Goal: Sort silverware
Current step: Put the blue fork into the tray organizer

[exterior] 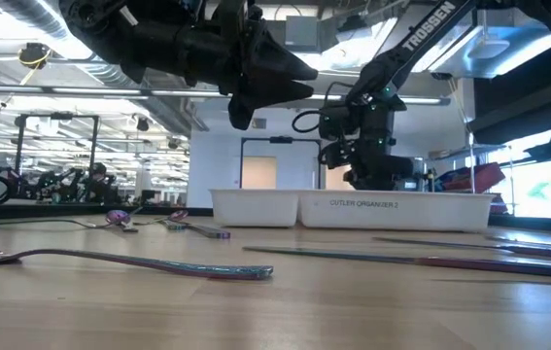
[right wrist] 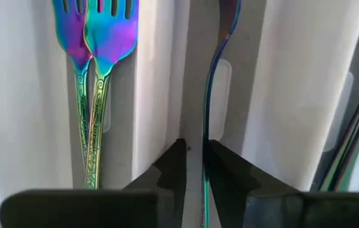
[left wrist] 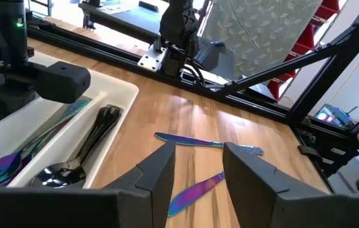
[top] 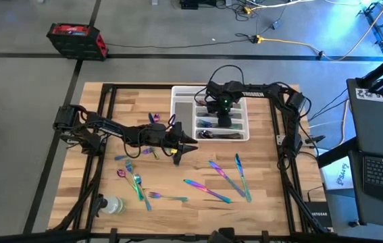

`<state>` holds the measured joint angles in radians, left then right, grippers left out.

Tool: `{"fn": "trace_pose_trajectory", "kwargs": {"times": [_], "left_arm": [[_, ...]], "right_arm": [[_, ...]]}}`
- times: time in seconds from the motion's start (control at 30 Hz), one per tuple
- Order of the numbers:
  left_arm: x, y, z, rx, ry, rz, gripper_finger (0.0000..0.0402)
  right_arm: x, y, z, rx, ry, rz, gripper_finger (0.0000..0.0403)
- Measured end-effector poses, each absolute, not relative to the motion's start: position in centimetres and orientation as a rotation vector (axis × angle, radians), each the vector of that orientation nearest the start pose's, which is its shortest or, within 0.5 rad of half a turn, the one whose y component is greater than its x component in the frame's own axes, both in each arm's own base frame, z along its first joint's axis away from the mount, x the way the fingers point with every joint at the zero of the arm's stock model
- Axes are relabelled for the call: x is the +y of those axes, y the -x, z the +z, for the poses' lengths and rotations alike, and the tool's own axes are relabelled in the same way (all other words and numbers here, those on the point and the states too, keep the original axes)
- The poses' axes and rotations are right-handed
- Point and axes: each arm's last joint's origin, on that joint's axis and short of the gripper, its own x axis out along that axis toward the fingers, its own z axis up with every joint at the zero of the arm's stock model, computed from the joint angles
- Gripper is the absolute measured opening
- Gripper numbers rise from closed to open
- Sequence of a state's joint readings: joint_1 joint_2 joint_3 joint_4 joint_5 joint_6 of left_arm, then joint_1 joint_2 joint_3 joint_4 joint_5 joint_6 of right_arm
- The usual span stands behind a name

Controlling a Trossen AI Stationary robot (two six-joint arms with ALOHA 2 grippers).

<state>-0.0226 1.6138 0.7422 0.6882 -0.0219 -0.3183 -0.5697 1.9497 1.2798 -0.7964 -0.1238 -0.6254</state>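
The white tray (top: 186, 101) stands at the table's far middle, with rainbow forks (right wrist: 97, 44) and other pieces lying in its compartments. My right gripper (right wrist: 195, 168) hangs over the tray (exterior: 353, 209), pointing down, part open around one slim rainbow piece (right wrist: 212, 82) seen edge-on. My left gripper (left wrist: 198, 171) hovers open above the table's middle (top: 184, 145), just near-left of the tray, holding nothing. Loose rainbow knives (top: 221, 172), forks (top: 167, 197) and a spoon (top: 120, 173) lie flat on the wood. My right gripper has the slim piece's handle (right wrist: 206, 149) between its two fingers, coming from above and pointing down into the tray. The piece runs on from the fingers along a tray divider. Whether it rests on the tray, I cannot tell.
A clear plastic bottle (top: 113, 204) lies at the near left corner. Dark spoons (left wrist: 71, 171) fill the tray's nearest compartment. Two knives (left wrist: 207, 142) lie on the wood just past my left fingers. The black frame rails (top: 275, 135) border the table's sides.
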Motion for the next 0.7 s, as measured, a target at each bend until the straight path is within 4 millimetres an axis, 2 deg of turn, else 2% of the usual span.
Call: {"fn": "trace_pose_trajectory", "kwargs": {"times": [0.3,0.53,0.7], "left_arm": [[-0.8,-33.0,20.1,0.182,0.310,0.024,0.0119],[-0.8,-33.0,20.1,0.182,0.309,0.024,0.0119],[-0.8,-33.0,20.1,0.184,0.310,0.025,0.0119]], "right_arm": [[-18.6,-29.7,17.9,1.335,0.001,0.027,0.0042],[-18.6,-30.0,18.4,1.283,0.021,0.031,0.0038],[-19.1,-30.8,18.7,1.184,0.034,-0.002,0.0004]]}}
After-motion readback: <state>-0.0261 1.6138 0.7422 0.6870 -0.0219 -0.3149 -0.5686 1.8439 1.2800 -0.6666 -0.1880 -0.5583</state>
